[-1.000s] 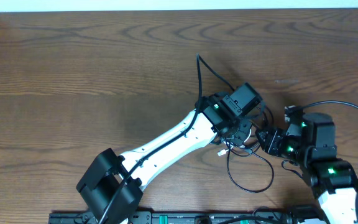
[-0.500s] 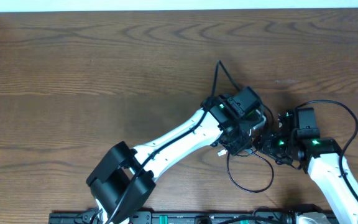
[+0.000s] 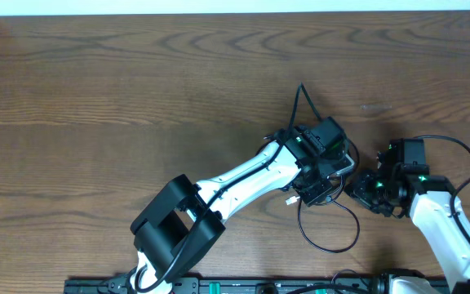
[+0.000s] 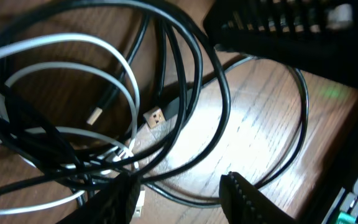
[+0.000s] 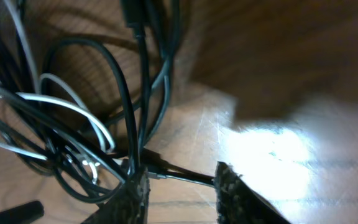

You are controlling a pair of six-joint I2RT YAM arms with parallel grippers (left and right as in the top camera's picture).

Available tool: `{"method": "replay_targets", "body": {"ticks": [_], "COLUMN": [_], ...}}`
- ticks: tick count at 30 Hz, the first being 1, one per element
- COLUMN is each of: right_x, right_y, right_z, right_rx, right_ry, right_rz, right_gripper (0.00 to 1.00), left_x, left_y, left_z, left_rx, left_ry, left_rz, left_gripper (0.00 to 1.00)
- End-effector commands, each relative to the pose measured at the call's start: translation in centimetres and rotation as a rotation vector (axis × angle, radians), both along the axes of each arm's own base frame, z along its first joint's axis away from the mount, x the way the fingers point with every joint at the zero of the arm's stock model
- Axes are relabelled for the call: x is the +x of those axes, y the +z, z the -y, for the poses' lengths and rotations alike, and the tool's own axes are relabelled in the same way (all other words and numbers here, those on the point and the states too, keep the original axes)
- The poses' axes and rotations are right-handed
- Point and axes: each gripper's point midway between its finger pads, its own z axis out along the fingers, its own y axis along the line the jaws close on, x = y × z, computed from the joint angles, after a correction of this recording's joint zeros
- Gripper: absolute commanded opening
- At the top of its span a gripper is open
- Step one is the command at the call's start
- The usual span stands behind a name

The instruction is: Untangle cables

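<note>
The cables [image 3: 330, 233] lie tangled at the table's centre right, with one black loop trailing toward the front. My left gripper [image 3: 322, 181] hangs over the knot, and my right gripper [image 3: 361, 188] meets it from the right. In the left wrist view, black cables [image 4: 199, 81] and a white cable [image 4: 73, 41] loop over each other, with small plug ends [image 4: 156, 116] among them. The left gripper [image 4: 182, 200] is open, and a black strand lies beyond its tips. The right gripper [image 5: 180, 194] is open. A thin black plug end [image 5: 182, 175] crosses between its fingertips [image 5: 131, 194].
A white plug end [image 3: 290, 198] pokes out left of the knot. The arms' own thick black wires [image 3: 301, 96] arch above the left wrist and around the right wrist [image 3: 460, 149]. Brown wooden table [image 3: 121, 106] stretches left and back; a rail [image 3: 243, 286] runs along the front edge.
The left arm has swung right and its gripper has lowered over the knot. The right gripper has lowered toward the table. The front black loop has stayed put.
</note>
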Motion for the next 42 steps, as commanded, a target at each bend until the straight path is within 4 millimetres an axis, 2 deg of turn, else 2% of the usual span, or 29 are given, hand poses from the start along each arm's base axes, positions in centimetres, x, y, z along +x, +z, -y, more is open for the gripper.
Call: {"method": "replay_targets", "body": {"ticks": [1, 4, 10, 11, 15, 18, 20, 22, 26, 28, 32, 42], "right_x": [0.7, 0.7, 0.4, 0.3, -1.1, -2.2, -2.6, -2.6, -2.1, -1.7, -0.9, 1.5], "right_y": [0.5, 0.6, 0.2, 0.2, -0.2, -1.2, -1.3, -0.8, 0.2, 0.3, 0.4, 0.9], "right_z": [-2.1, -3.1, -3.2, -3.4, -3.2, -1.7, -1.5, -2.4, -3.9, -4.0, -3.9, -3.8], "right_rx": [0.143, 0.196, 0.211, 0.223, 0.212, 0.120, 0.105, 0.156, 0.255, 0.268, 0.271, 0.268], "right_ry": [0.149, 0.200, 0.200, 0.201, 0.190, 0.173, 0.189, 0.223, 0.235, 0.215, 0.175, 0.138], "right_rz": [0.068, 0.084, 0.062, 0.056, -0.013, -0.077, -0.088, -0.067, -0.028, -0.018, -0.006, 0.079], "right_gripper": [0.41, 0.48, 0.49, 0.48, 0.35, 0.35, 0.35, 0.36, 0.38, 0.39, 0.39, 0.40], "left_x": [0.8, 0.9, 1.2, 1.6, 2.4, 2.7, 2.3, 1.8, 1.3, 1.4, 3.4, 4.5], "left_y": [0.5, 0.6, 0.0, -0.2, -0.2, 0.0, 0.4, 0.7, -0.2, -0.8, -2.2, -2.5], "left_z": [0.8, 1.0, 1.1, 0.8, 0.1, -0.3, -0.3, -0.4, -0.9, -1.0, -2.2, -2.7], "left_rx": [-0.029, -0.037, -0.029, -0.015, -0.010, -0.031, -0.067, -0.090, -0.052, -0.022, 0.076, 0.141], "left_ry": [0.078, 0.090, 0.098, 0.108, 0.134, 0.150, 0.130, 0.098, 0.102, 0.155, 0.342, 0.712], "left_rz": [-0.019, -0.017, -0.014, 0.000, -0.004, -0.053, -0.105, -0.142, -0.164, -0.180, -0.130, -0.191], "left_gripper": [0.48, 0.47, 0.48, 0.48, 0.47, 0.47, 0.47, 0.47, 0.47, 0.47, 0.47, 0.46]}}
